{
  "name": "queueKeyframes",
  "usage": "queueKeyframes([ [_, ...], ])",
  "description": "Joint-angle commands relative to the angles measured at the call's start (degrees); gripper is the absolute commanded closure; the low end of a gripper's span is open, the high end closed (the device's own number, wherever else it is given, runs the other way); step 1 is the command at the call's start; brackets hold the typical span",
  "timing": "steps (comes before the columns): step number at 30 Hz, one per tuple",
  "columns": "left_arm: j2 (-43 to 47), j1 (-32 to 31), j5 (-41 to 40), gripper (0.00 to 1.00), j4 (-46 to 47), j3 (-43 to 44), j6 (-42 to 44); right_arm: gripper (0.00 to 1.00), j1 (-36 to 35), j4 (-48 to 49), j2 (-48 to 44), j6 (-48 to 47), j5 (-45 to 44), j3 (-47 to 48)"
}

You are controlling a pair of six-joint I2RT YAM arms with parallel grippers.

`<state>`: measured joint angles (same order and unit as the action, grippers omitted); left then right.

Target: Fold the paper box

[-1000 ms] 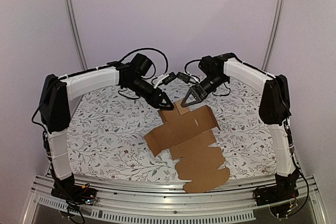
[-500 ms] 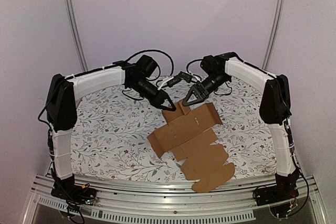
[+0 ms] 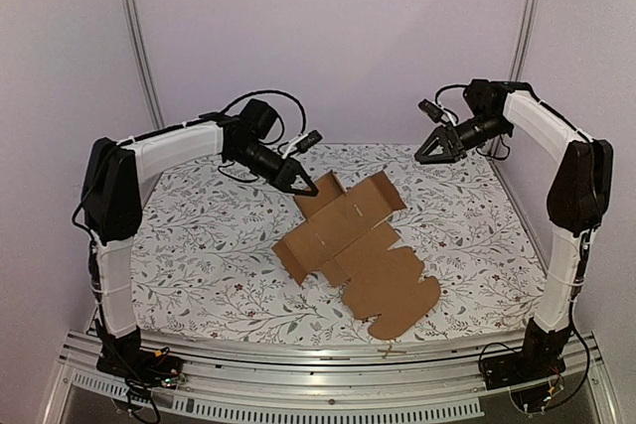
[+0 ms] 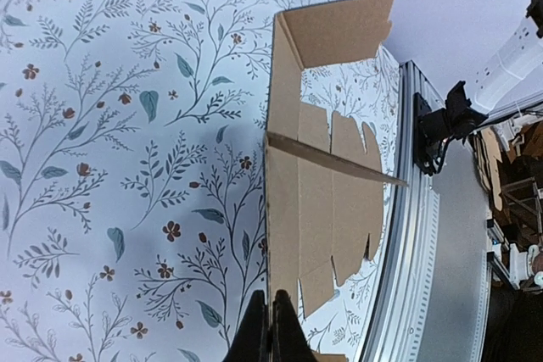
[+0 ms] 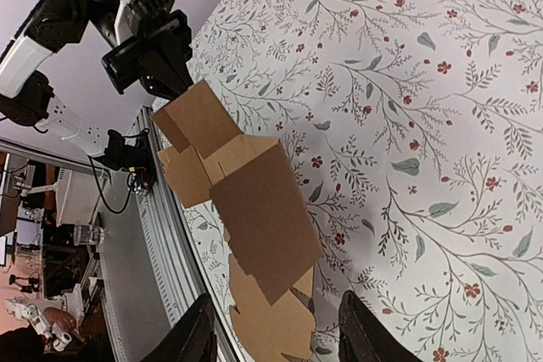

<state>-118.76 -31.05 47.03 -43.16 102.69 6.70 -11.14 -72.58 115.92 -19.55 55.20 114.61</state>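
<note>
The paper box (image 3: 358, 245) is a brown cardboard die-cut sheet, partly creased, lying across the middle of the floral table. It also shows in the left wrist view (image 4: 314, 167) and the right wrist view (image 5: 259, 201). My left gripper (image 3: 304, 186) is shut on the sheet's far edge, the cardboard edge running in between its closed fingers (image 4: 271, 332), and that end is raised. My right gripper (image 3: 421, 153) is open and empty at the back right, well apart from the sheet; its spread fingers (image 5: 197, 336) frame the sheet from above.
The sheet's notched near end (image 3: 397, 317) lies close to the table's front edge, beside the aluminium rail (image 3: 328, 384). Pale walls and upright posts (image 3: 522, 37) close the back and sides. The floral tablecloth (image 3: 199, 245) lies bare to the left and right.
My right gripper has left the sheet's far edge and swung away to the back right. My left gripper has shut on the sheet, which has shifted slightly to the back left.
</note>
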Motion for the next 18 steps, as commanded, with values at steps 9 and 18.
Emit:
queueKeyframes([
  [9, 8.48, 2.89, 3.06, 1.00, 34.41, -24.98, -27.45, 0.40, -1.05, 12.83, -6.38, 3.05, -3.06, -22.35],
  [18, 10.59, 4.29, 6.05, 1.00, 57.13, -37.13, -42.26, 0.35, -7.83, 15.38, -6.96, -0.60, -11.30, -26.05],
])
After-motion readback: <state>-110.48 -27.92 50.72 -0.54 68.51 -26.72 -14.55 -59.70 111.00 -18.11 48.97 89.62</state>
